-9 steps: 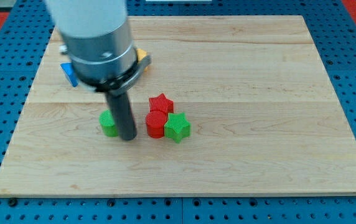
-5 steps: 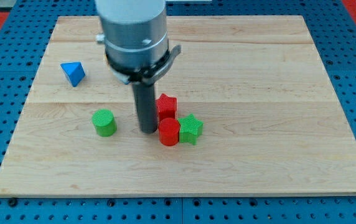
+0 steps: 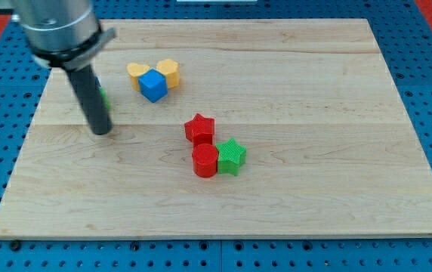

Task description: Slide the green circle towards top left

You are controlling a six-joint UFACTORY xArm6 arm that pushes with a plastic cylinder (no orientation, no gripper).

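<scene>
Since the green circle (image 3: 105,98) shows only as a thin sliver at the view's right edge of the dark rod (image 3: 87,87), I place it toward the left of the bench (image 3: 314,91), mostly hidden behind the shaft, with my tip (image 3: 101,131) resting just toward the view's bottom of it; whether they touch I cannot tell. No grasping tool is fitted to this arm (only the bare rod), so nothing is clenched or held. To do the push well, I judge that my tip should sit at the circle's bottom-right side and drive straight through its centre toward the top-left corner, slowly, because a round block tends to roll off an off-centre push. The path that way is not free: the blue triangle stands right by the circle, mostly hidden behind the rod; the blue block (image 3: 153,85) and the two yellow blocks (image 3: 169,70) lie well to the view's right, and the red star (image 3: 199,127), red cylinder (image 3: 205,161) and green star (image 3: 232,156) are farther off still, toward the bottom right. As for heading, a round block has no long axis and points nowhere in particular; too little of it shows to say more.
</scene>
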